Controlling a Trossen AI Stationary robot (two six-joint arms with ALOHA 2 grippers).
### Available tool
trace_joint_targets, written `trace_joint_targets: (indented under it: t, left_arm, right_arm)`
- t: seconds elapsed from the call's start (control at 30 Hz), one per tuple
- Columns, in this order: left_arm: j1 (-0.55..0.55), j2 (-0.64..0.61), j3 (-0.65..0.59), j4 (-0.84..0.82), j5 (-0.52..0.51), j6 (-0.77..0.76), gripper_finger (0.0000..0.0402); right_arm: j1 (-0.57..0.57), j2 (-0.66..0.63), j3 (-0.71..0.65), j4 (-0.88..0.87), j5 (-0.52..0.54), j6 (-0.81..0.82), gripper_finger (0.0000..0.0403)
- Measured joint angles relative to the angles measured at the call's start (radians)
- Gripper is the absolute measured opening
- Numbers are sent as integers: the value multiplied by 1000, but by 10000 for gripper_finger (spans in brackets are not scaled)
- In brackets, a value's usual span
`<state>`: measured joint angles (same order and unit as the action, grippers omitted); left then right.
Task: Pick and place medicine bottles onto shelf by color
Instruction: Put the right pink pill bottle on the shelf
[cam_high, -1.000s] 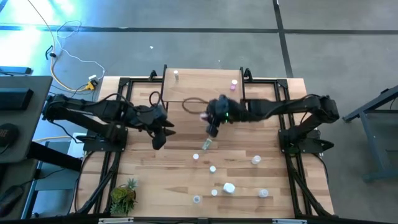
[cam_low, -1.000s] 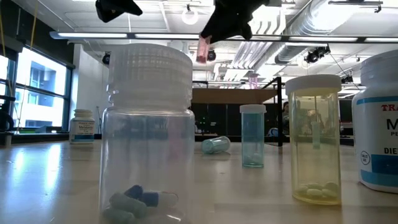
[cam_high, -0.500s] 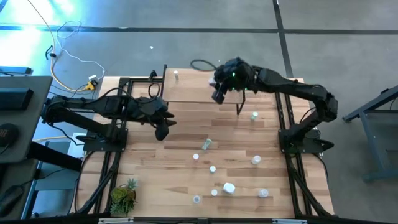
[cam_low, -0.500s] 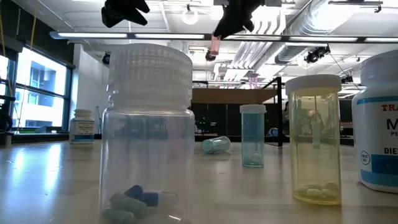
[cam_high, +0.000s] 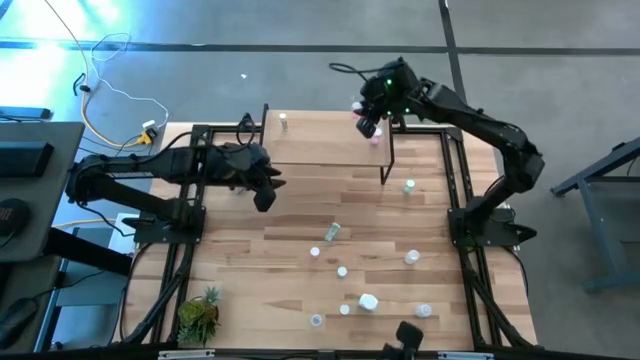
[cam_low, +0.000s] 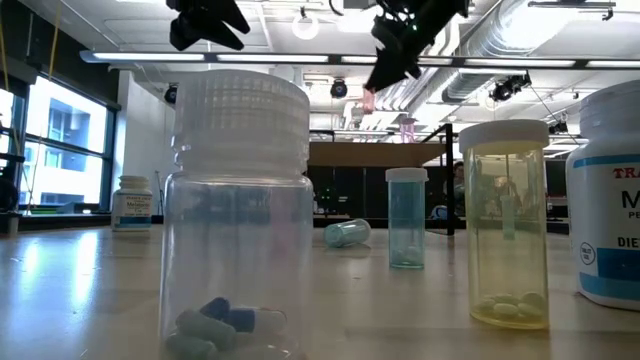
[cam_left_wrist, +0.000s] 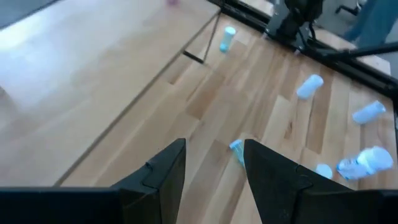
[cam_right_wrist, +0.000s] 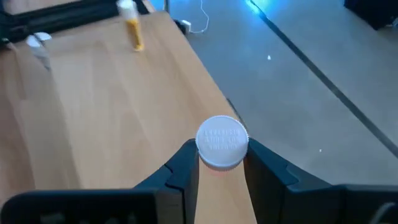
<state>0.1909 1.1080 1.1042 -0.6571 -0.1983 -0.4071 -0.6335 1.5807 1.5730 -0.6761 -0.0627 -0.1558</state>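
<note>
The right end effector (cam_right_wrist: 221, 168) is clamped on a small medicine bottle (cam_right_wrist: 222, 142) with a round white embossed cap; in the low view its body (cam_low: 368, 99) reads pink. It hangs above the far right corner of the shelf (cam_high: 320, 150), a low light-wood board on thin black legs, close to a pink-capped bottle (cam_high: 376, 137) already standing there. A white-capped bottle (cam_high: 284, 121) stands near the shelf's far left corner; the right wrist view shows it with a yellow body (cam_right_wrist: 133, 28).

On the wood-plank table (cam_high: 250, 270) more bottles lie scattered: a greenish one on its side (cam_high: 331, 231), one by the shelf's right leg (cam_high: 408, 186), and several white or clear ones toward the near edge (cam_high: 368, 301). A small potted plant (cam_high: 199, 313) sits at the near left corner. Beyond the table is grey floor with a trailing white cable (cam_high: 110, 90); the low view looks into a hall with exposed ceiling ducts and windows.

The right arm stretches far over the shelf's back edge. The left end effector (cam_high: 263, 195) hovers by the shelf's front left, fingers (cam_left_wrist: 165, 174) parted and empty.
</note>
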Motion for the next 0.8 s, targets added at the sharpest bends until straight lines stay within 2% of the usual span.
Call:
trace_joint_targets:
  t: [0.23,0.47,0.8]
  left_arm:
    - [41,1,0,84,0,37,154]
    - [72,1,0,94,0,52,154]
    - [80,1,0,94,5,46,154]
  right_arm:
    - [-74,80,-1,-11,-104,-39,94]
    - [-76,133,-2,-33,-105,-96,94]
    - [-76,142,-1,-66,-103,-110,94]
